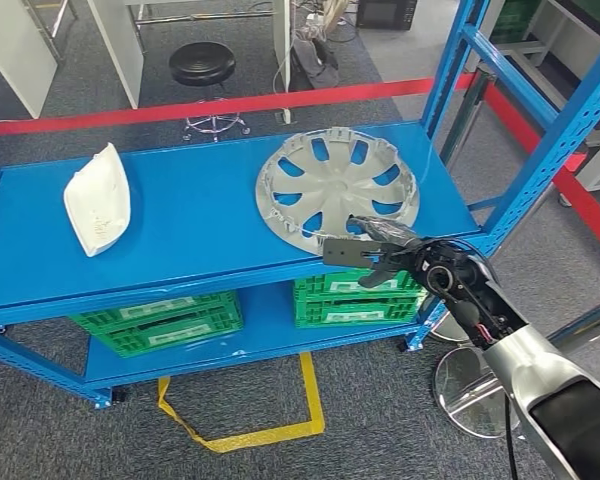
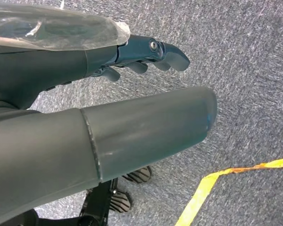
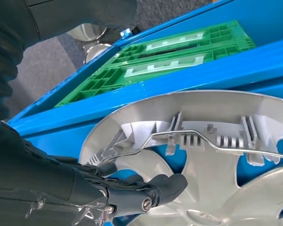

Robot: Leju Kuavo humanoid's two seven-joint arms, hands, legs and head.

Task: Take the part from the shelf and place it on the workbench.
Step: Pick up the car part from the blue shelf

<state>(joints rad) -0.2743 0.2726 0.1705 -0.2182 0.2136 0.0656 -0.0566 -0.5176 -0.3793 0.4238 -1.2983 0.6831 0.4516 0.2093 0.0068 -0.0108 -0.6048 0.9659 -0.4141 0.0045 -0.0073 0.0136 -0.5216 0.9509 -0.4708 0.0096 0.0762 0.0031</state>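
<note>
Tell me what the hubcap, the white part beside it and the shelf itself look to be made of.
Hubcap: likely moulded plastic with silver paint; the right wrist view shows moulded ribs and clips, plus a bare metal wire ring. White part: probably plastic, a smooth off-white shell with a thin edge. Shelf: apparently sheet steel in glossy blue paint, with perforated uprights.

We cannot tell whether the right hand [image 1: 376, 252] touches the hubcap [image 1: 336, 188], whose near rim it hides, while the shelf [image 1: 199, 215] cuts off the far parts of the green crates [image 1: 161, 320] and the right wrist view crops the hubcap's far half.
</note>
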